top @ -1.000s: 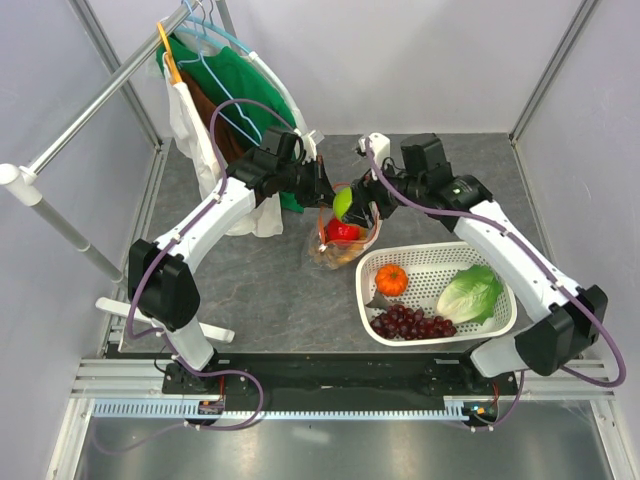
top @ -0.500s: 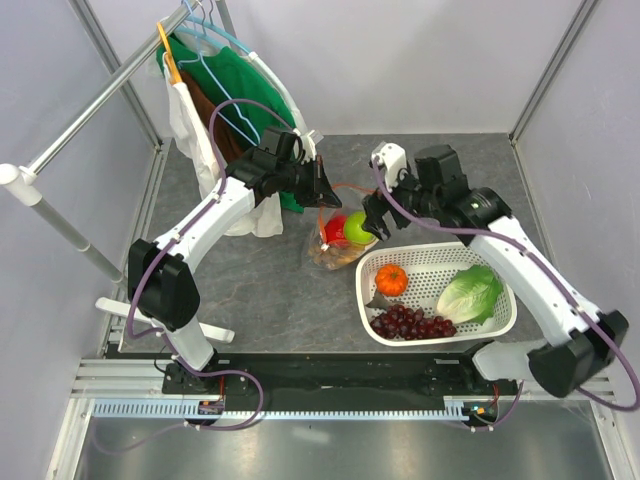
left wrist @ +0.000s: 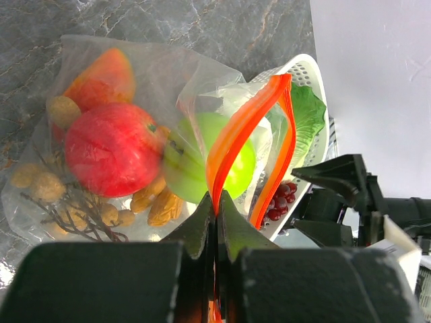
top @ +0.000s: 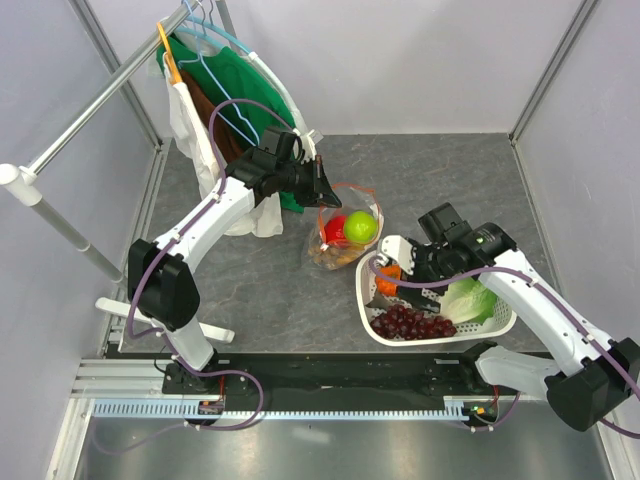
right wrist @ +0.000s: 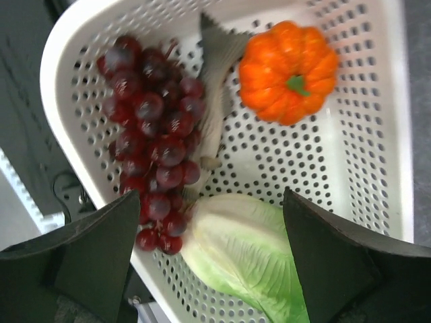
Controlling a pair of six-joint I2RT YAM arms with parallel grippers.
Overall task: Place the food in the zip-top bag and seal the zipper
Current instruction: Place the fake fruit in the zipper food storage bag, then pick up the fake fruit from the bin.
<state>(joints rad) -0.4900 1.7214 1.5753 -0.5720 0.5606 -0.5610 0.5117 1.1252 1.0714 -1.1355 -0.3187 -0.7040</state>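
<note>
The left arm (top: 215, 220) stretches forward, left end effector (left wrist: 217, 202) pinching the zipper (left wrist: 232, 138) — the zip-top bag (left wrist: 101, 60) sags beneath it on the counter (left wrist: 202, 20), holding one red apple (left wrist: 111, 148) and one green apple (left wrist: 182, 168). The right arm (top: 540, 290) bends back, right end effector (right wrist: 212, 198) spread over the basket (right wrist: 384, 168) — one grape bunch (right wrist: 151, 128), one lettuce (right wrist: 236, 269), one fish (right wrist: 219, 87), one orange piece (right wrist: 289, 70) below.

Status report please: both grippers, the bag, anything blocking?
Left gripper shut on zipper, bag mouth held open. Right gripper open over basket. Green apple in bag; grapes, lettuce, pumpkin, fish in basket. Nothing blocks the mouth.
</note>
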